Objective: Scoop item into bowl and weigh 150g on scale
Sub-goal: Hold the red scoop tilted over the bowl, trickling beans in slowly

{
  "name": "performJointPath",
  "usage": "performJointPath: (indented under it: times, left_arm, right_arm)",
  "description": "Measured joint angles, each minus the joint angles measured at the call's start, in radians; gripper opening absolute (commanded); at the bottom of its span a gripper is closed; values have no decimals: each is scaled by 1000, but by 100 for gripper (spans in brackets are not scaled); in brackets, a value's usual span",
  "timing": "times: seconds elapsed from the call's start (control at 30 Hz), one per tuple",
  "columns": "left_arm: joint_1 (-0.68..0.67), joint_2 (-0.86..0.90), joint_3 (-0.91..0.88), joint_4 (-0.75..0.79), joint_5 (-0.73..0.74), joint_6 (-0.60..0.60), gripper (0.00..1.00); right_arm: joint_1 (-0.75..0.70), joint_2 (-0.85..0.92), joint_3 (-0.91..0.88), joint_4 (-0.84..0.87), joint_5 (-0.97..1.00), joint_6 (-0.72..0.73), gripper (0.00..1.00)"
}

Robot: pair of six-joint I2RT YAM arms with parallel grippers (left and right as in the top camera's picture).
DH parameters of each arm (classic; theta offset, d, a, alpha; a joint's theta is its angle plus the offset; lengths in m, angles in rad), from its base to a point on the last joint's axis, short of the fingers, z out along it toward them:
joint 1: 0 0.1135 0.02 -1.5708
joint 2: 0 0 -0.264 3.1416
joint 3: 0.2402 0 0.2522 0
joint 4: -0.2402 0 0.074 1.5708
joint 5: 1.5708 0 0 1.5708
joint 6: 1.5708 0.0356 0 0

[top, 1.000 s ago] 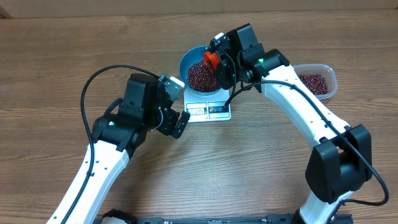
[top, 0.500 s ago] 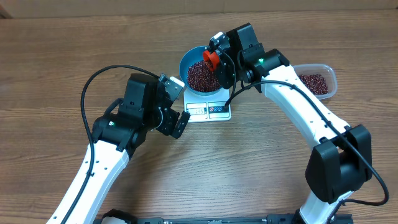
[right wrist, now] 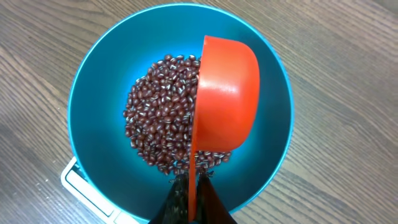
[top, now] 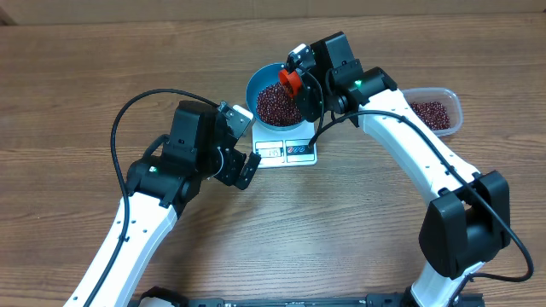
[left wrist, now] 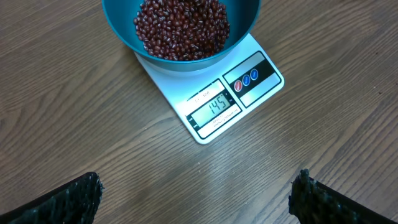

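The blue bowl [top: 275, 101] [left wrist: 124, 28] [right wrist: 99, 93] stands on the white scale [top: 287, 152] [left wrist: 211, 106], whose display reads 145. A maroon heap of beans [top: 275, 104] [left wrist: 181, 28] [right wrist: 158, 124] lies in the bowl. My right gripper [top: 300, 85] [right wrist: 193, 186] is shut on the handle of an orange-red scoop [top: 290, 81] [right wrist: 227, 102], held tipped on its side over the beans. My left gripper [top: 241, 147] [left wrist: 199, 199] stands wide open over bare table just left of the scale, its fingertips [left wrist: 81, 193] apart with nothing between them.
A clear plastic tub [top: 437, 115] holding more beans sits at the right, behind the right arm. A black cable loops over the table at the left [top: 128, 111]. The wooden tabletop [top: 324, 230] spreads round the scale.
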Motion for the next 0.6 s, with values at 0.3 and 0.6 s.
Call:
performJointPath:
  times: [0.3, 0.6]
  left_arm:
    - [0, 0, 0, 0, 0, 0, 100]
    - [0, 0, 0, 0, 0, 0, 100]
  right_arm:
    - [0, 0, 0, -1, 17, -27, 4]
    - [0, 0, 0, -3, 16, -2, 4]
